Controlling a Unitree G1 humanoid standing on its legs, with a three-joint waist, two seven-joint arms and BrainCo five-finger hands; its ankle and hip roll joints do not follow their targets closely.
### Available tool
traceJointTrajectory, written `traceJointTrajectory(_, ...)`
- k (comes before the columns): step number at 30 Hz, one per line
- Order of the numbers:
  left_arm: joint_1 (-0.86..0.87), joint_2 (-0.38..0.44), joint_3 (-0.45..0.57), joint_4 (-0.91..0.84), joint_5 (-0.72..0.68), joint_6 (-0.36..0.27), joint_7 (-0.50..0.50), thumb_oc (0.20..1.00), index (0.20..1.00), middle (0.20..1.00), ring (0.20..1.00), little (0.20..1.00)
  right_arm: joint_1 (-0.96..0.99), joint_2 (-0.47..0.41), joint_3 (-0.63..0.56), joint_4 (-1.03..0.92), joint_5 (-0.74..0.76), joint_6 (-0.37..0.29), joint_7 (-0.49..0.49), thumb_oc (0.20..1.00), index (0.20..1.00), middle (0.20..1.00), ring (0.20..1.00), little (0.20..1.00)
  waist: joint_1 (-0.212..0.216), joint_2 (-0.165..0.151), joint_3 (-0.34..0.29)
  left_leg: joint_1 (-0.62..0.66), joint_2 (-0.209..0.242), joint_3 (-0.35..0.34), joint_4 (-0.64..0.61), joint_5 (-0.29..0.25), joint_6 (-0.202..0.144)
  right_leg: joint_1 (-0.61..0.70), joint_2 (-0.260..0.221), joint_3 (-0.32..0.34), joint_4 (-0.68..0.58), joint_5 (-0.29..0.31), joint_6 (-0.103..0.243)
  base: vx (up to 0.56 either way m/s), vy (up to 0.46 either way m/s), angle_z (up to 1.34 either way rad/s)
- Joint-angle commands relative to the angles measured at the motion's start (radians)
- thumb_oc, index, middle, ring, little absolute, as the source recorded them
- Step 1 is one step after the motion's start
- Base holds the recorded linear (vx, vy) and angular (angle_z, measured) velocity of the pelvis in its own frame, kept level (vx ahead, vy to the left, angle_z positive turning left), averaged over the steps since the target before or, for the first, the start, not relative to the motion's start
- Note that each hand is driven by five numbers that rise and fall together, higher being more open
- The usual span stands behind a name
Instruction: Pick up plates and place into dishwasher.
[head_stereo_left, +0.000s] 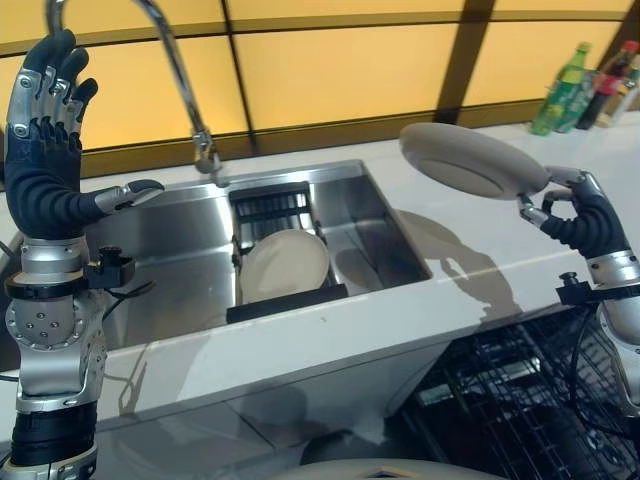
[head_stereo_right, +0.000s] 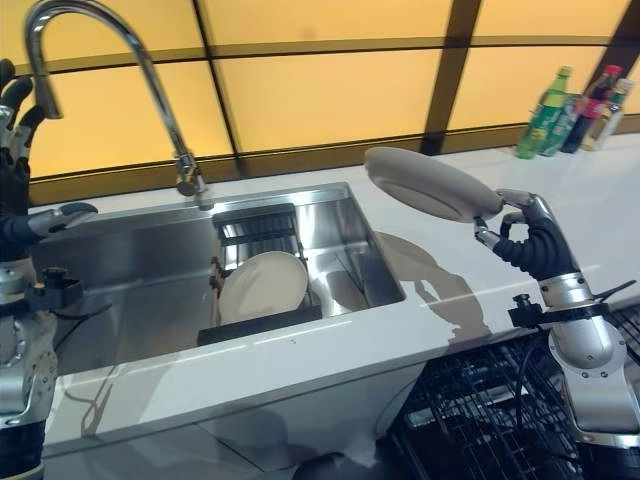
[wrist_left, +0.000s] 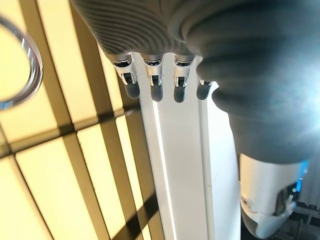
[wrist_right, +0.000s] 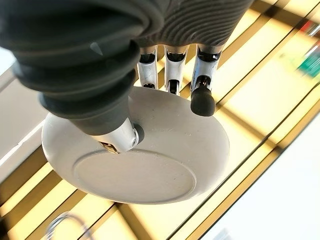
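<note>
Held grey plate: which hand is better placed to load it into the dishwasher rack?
Right. The right hand already pinches the round grey plate by its rim, above the white counter, and the black wire dishwasher rack sits directly below that arm. The left hand is raised open at the left side of the steel sink.

I am looking into a kitchen: a steel sink (head_stereo_left: 180, 260) set in a white worktop (head_stereo_left: 560, 230), a curved tap (head_stereo_left: 175, 75) over it, a dishwasher rack (head_stereo_left: 520, 400) below the sink's right, bottles (head_stereo_left: 585, 85) far right of it.
</note>
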Motion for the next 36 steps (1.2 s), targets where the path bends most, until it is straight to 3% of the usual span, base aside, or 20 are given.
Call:
traceJointTrajectory(1, -0.107, 0.04, -0.04, 0.055, -0.025, -0.011, 0.012, 1.0, 1.0, 1.0, 1.0, 1.0, -0.023, -0.02, -0.091, -0.011, 0.011, -0.02, -0.065, 0.2, 0.2, 0.2, 0.2, 0.2, -0.035, -0.024, -0.017, 0.048, -0.026, 0.007, 0.015, -0.145, 0.059, -0.117, -0.074, 0.02, 0.126, 0.012, 0.092, 0.04, 0.075, -0.28)
traceJointTrajectory(6, -0.13, 0.045, -0.053, 0.078, -0.009, 0.007, 0.049, 1.0, 1.0, 1.0, 1.0, 1.0, 0.043, -0.005, -0.159, 0.022, 0.036, -0.042, -0.067, 0.2, 0.2, 0.2, 0.2, 0.2, -0.094, -0.038, 0.002, 0.064, -0.036, 0.076, 0.009, -0.164, 0.063, -0.184, -0.112, 0.03, 0.14, 0.093, 0.123, -0.03, 0.02, -0.35)
traceJointTrajectory(10, -0.084, 0.05, -0.011, 0.081, 0.01, 0.012, 0.056, 1.0, 1.0, 1.0, 1.0, 1.0, 0.053, 0.002, -0.174, 0.049, 0.078, -0.054, -0.054, 0.2, 0.2, 0.2, 0.2, 0.2, -0.066, -0.055, 0.016, 0.073, -0.005, 0.196, 0.012, -0.149, 0.056, -0.221, -0.16, -0.145, 0.192, 0.153, 0.13, -0.14, -0.125, -0.85)
traceJointTrajectory(12, -0.068, 0.054, 0.005, 0.079, 0.01, -0.001, 0.052, 1.0, 1.0, 1.0, 1.0, 1.0, 0.039, 0.002, -0.156, 0.063, 0.071, -0.045, -0.086, 0.2, 0.2, 0.2, 0.2, 0.2, -0.042, -0.052, 0.032, 0.062, 0.014, 0.227, 0.018, -0.133, 0.068, -0.223, -0.158, -0.17, 0.277, 0.134, 0.126, -0.22, -0.096, -1.1)
traceJointTrajectory(14, -0.07, 0.059, 0.01, 0.085, -0.001, -0.01, 0.052, 1.0, 1.0, 1.0, 1.0, 1.0, 0.044, 0.01, -0.145, 0.073, 0.055, -0.047, -0.128, 0.2, 0.2, 0.2, 0.2, 0.2, -0.026, -0.035, 0.045, 0.03, 0.029, 0.228, 0.029, -0.113, 0.09, -0.213, -0.119, -0.16, 0.398, 0.07, 0.11, -0.21, -0.026, -0.67)
traceJointTrajectory(16, -0.066, 0.065, 0.026, 0.09, -0.011, -0.019, 0.052, 1.0, 1.0, 1.0, 1.0, 1.0, 0.05, 0.01, -0.145, 0.076, 0.05, -0.04, -0.158, 0.2, 0.2, 0.2, 0.2, 0.2, -0.006, -0.03, 0.053, -0.013, 0.048, 0.23, 0.06, -0.087, 0.089, -0.204, -0.095, -0.159, 0.45, 0.028, 0.083, -0.18, -0.11, -0.43)
traceJointTrajectory(18, -0.056, 0.073, 0.042, 0.096, -0.024, -0.028, 0.056, 1.0, 1.0, 1.0, 1.0, 1.0, 0.049, 0.006, -0.145, 0.082, 0.049, -0.025, -0.184, 0.2, 0.2, 0.2, 0.2, 0.2, 0.025, -0.042, 0.05, -0.079, 0.061, 0.225, 0.112, -0.069, 0.07, -0.118, -0.081, -0.166, 0.388, -0.037, 0.063, -0.1, -0.224, -0.31)
traceJointTrajectory(22, -0.04, 0.084, 0.072, 0.116, -0.029, -0.04, 0.067, 1.0, 1.0, 1.0, 1.0, 1.0, 0.054, 0.016, -0.156, 0.097, 0.061, -0.002, -0.193, 0.2, 0.2, 0.2, 0.2, 0.2, 0.054, -0.05, 0.034, -0.13, 0.092, 0.195, 0.134, -0.034, 0.024, -0.023, -0.048, -0.176, 0.206, -0.08, 0.043, -0.03, -0.256, -0.11)
traceJointTrajectory(29, -0.001, 0.055, 0.11, 0.114, -0.033, -0.038, 0.05, 1.0, 1.0, 1.0, 1.0, 1.0, 0.088, 0.038, -0.185, 0.106, 0.054, 0.037, -0.137, 0.2, 0.2, 0.2, 0.2, 0.2, 0.023, -0.02, 0.02, -0.102, 0.127, 0.158, 0.097, -0.017, -0.009, -0.03, 0.009, -0.16, 0.157, -0.098, 0.001, -0.02, -0.125, -0.09)
traceJointTrajectory(36, 0.028, 0.043, 0.124, 0.126, -0.038, -0.05, 0.035, 1.0, 1.0, 1.0, 1.0, 1.0, 0.108, 0.022, -0.175, 0.176, 0.011, 0.115, -0.108, 0.2, 0.2, 0.2, 0.2, 0.2, 0.005, -0.002, 0.013, -0.097, 0.151, 0.151, 0.085, -0.001, -0.032, -0.051, 0.024, -0.155, 0.146, -0.093, -0.015, -0.04, -0.056, -0.04)
